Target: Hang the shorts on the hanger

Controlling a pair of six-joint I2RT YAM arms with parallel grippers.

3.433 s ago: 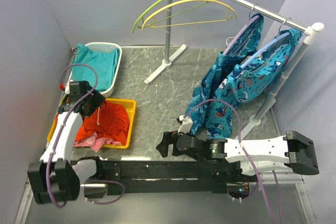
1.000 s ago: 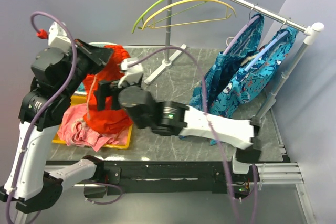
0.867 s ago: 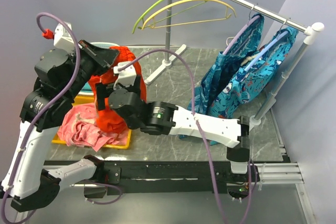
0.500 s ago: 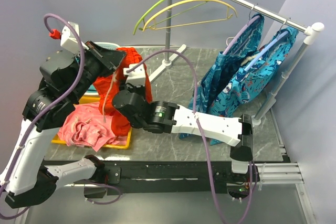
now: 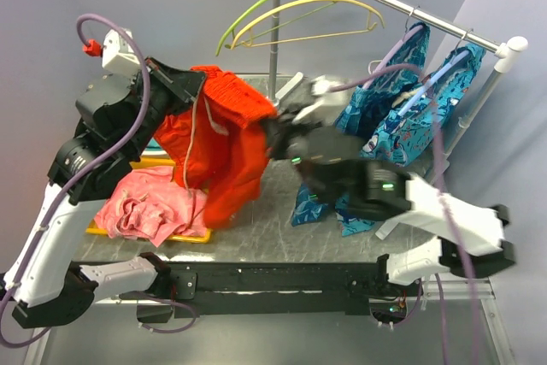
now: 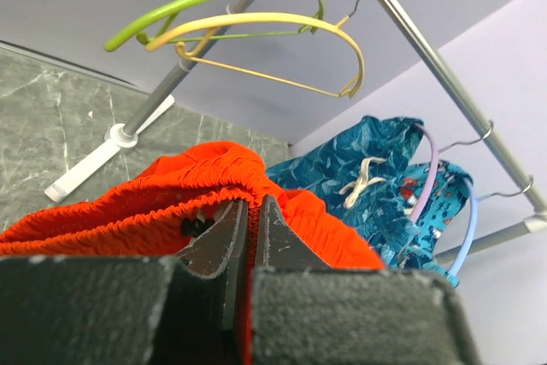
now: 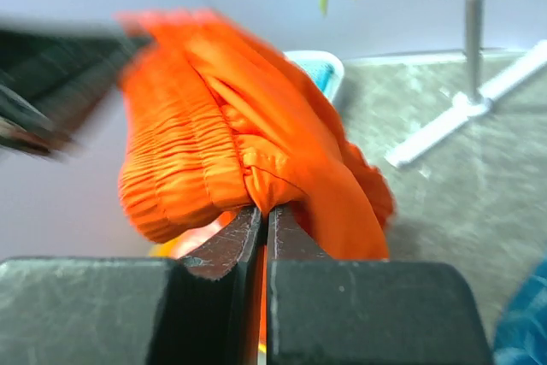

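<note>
top external view shows the shorts [image 5: 224,147] held up above the table [image 5: 273,215], stretched between both arms, legs hanging. the hanger [image 5: 312,16] hangs on the rail [image 5: 402,8] behind, well apart. left gripper [image 5: 195,91] and right gripper [image 5: 272,130] each pinch the waistband, jaws clamped narrow on fabric.

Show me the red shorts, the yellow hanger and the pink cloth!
the shorts [image 5: 226,138]: top external view, on the red-orange fabric hanging below the waistband.
the hanger [image 6: 256,16]: left wrist view, on the top of its curved yellow arm.
the pink cloth [image 5: 141,203]: top external view, on the middle of the crumpled heap.
</note>
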